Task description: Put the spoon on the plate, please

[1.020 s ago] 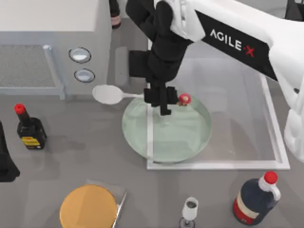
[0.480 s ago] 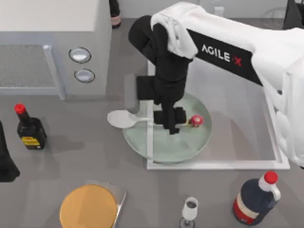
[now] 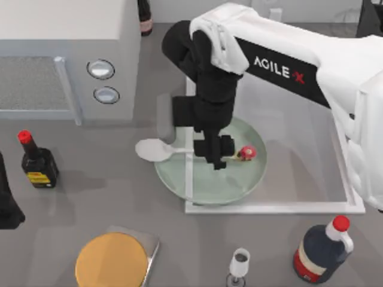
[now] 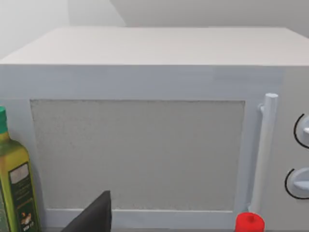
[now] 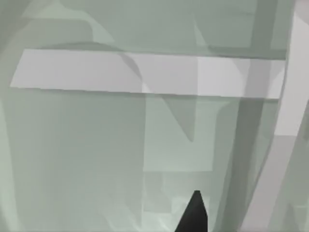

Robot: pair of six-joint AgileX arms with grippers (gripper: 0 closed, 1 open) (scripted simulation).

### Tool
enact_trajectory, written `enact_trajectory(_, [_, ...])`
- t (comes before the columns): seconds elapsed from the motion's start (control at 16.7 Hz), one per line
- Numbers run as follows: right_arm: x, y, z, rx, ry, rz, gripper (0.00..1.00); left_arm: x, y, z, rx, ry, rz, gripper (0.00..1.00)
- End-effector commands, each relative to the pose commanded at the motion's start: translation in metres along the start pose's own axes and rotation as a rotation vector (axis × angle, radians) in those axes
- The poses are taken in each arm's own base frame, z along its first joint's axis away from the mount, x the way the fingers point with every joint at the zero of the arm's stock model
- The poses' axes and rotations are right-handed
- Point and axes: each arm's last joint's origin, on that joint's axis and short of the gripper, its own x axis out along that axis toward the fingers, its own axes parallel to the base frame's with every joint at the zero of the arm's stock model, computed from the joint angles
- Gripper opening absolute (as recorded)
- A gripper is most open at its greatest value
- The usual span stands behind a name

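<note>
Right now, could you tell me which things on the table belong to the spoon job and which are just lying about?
In the job:
- spoon, lying over the plate's left rim, released by the right gripper
- plate

Lying about:
- microwave
- small dark bottle
- large dark bottle
- orange disc
- wine glass
- green bottle

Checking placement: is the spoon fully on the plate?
No. The spoon bowl overhangs the plate rim; the right gripper is at its handle.

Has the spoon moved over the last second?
Yes. The spoon, held by the right gripper, went down-right in the top view, from by the microwave dials onto the plate edge.
</note>
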Motion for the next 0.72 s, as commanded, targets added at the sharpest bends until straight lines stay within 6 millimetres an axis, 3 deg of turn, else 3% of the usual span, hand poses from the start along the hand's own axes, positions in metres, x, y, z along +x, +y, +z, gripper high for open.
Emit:
enact_trajectory(0.36, [0.0,0.0,0.0,0.0,0.0,0.0,0.98,0.0,0.0,0.0,0.0,0.0,0.0,1.0])
enact_trajectory(0.72, [0.0,0.0,0.0,0.0,0.0,0.0,1.0,0.0,0.0,0.0,0.0,0.0,0.0,1.0])
